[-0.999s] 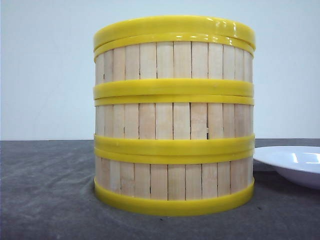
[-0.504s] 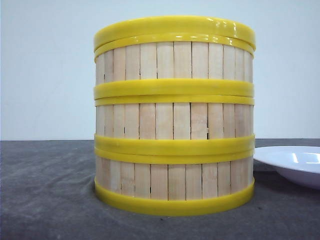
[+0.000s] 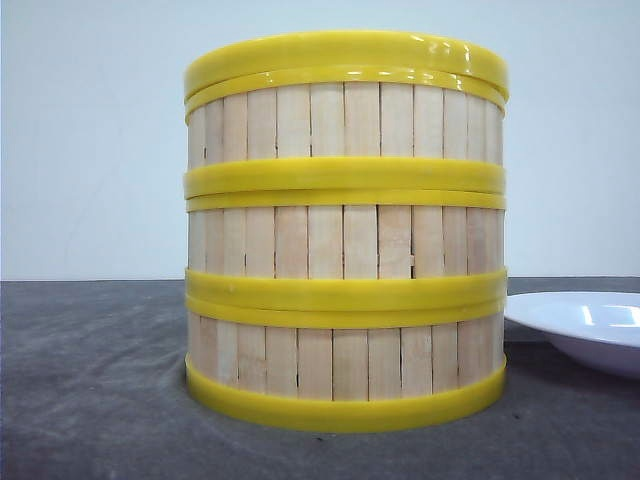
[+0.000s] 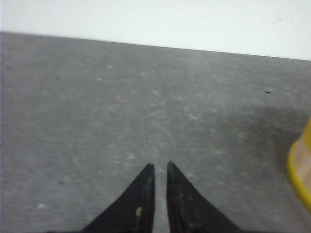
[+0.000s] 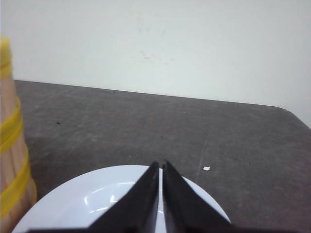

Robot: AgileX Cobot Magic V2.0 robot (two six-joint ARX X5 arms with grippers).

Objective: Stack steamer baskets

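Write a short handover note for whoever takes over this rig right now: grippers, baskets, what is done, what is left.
Left gripper: shut, empty, over bare table.
Right gripper: shut, empty, over the plate.
Baskets: all three in one straight stack on the table, lid on top, plate to the stack's right.
Done: stacking looks finished.
Left: apparently nothing; keep both arms clear of the stack.

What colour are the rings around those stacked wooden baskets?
Glossy yellow, on the stack of round steamer baskets with pale wooden slats; the front view shows it best.
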